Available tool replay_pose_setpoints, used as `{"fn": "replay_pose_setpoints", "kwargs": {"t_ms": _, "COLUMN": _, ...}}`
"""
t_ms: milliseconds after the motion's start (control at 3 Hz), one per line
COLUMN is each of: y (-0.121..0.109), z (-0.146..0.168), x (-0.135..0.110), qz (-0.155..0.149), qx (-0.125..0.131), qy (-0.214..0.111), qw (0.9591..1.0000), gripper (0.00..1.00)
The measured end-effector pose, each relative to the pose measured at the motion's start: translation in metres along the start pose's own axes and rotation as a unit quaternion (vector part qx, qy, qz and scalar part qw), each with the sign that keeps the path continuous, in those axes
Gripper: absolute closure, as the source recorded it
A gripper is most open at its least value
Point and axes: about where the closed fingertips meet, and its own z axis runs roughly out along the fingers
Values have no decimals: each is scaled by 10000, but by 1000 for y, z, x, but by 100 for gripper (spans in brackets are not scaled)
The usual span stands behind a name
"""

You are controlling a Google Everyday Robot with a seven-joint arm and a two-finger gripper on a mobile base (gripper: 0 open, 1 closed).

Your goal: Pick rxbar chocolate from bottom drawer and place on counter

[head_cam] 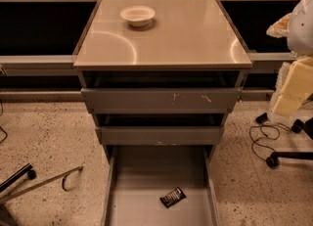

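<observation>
Bottom drawer holds 1 rxbar chocolate; jaws open.

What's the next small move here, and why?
Probably lower the gripper, now in view at the right edge, toward the rxbar chocolate: it lies flat on the floor of the open bottom drawer, and the counter holds only a bowl.
</observation>
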Motion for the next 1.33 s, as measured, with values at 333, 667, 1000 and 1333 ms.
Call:
{"fn": "replay_pose_setpoints", "kwargs": {"t_ms": 333, "y": 0, "z": 0, "x": 0, "qz": 0, "qx": -1, "qy": -2, "qw": 10000, "gripper": 0}}
{"fn": "replay_pose_setpoints", "kwargs": {"t_ms": 667, "y": 5, "z": 23, "x": 5, "qz": 34, "qx": -150, "qy": -221, "qw": 9996, "gripper": 0}}
{"fn": "replay_pose_setpoints", "kwargs": {"t_ms": 1000, "y": 19, "z": 76, "x": 14, "qz": 65, "qx": -352, "qy": -550, "qw": 9978, "gripper": 0}}
{"fn": "replay_pose_setpoints", "kwargs": {"t_ms": 1333, "y": 42, "z": 156, "x": 25, "qz": 160, "qx": -516, "qy": -747, "qw": 9957, "gripper": 0}}
